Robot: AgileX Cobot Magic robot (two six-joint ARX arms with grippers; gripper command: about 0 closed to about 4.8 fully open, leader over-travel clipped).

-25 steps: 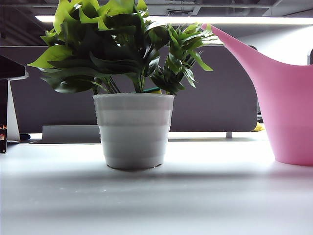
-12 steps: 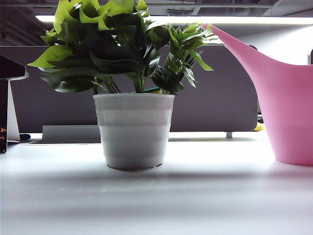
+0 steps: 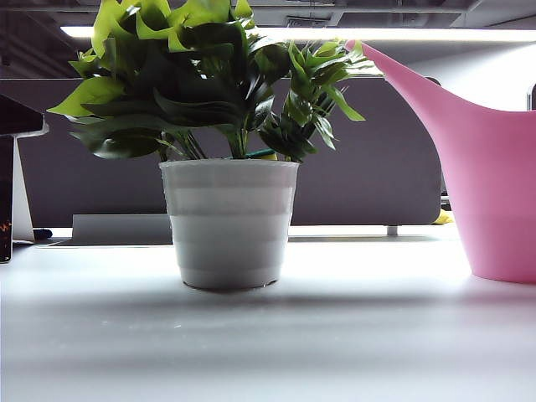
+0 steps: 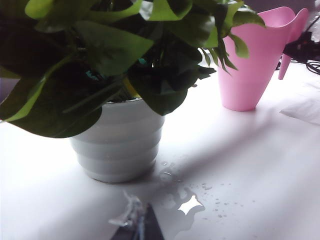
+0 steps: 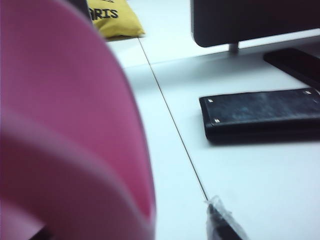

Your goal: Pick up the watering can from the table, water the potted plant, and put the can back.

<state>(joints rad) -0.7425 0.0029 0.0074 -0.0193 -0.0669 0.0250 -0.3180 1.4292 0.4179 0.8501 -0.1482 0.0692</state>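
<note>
The potted plant (image 3: 230,222), bushy green leaves in a white ribbed pot, stands on the pale table (image 3: 352,335). To its right stands the pink watering can (image 3: 494,184), spout slanting up toward the leaves. Of my grippers, only the left one's tip shows in the exterior view. In the left wrist view the plant (image 4: 117,145) is close and the can (image 4: 250,65) farther off; my left gripper (image 4: 137,227) is a narrow dark wedge, fingers together, holding nothing. In the right wrist view the can (image 5: 65,125) looms blurred right beside my right gripper (image 5: 165,222). One taped finger (image 5: 220,222) stands apart from it; the other is hidden.
Spilled water (image 4: 185,200) lies on the table by the pot. A black flat case (image 5: 260,115), a yellow bag (image 5: 112,17) and a dark monitor (image 5: 250,20) sit beyond the can. A dark grey partition (image 3: 368,167) runs behind the plant.
</note>
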